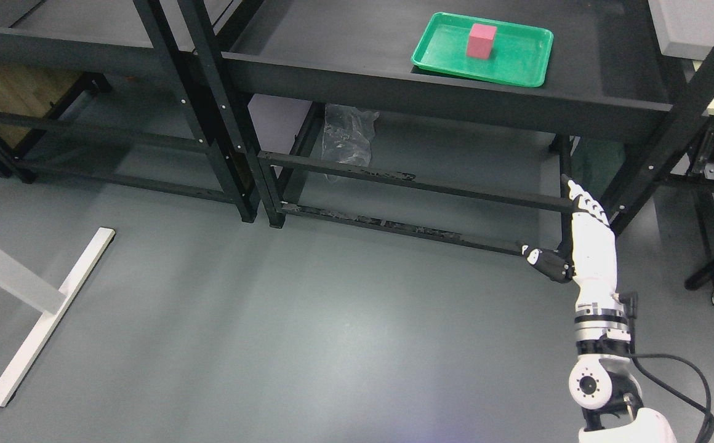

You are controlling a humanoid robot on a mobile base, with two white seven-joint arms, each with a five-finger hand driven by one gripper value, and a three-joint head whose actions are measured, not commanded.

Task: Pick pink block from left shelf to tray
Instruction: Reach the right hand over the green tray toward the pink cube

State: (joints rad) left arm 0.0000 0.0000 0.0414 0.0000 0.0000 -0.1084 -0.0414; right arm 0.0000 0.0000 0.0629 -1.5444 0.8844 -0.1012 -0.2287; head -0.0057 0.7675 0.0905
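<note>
A pink block (482, 40) stands upright inside a green tray (517, 67) on the black shelf top (344, 37) of the right-hand rack. My right hand (557, 221) is raised from the lower right, well below and in front of that shelf. Its fingers are stretched out, the thumb is spread to the left, and it holds nothing. The left arm does not show.
A second black shelf rack (80, 55) stands to the left. Black crossbars (418, 181) run under the right shelf, with a clear plastic bag (348, 138) behind them. A white table leg and foot (49, 314) lie on the grey floor at left.
</note>
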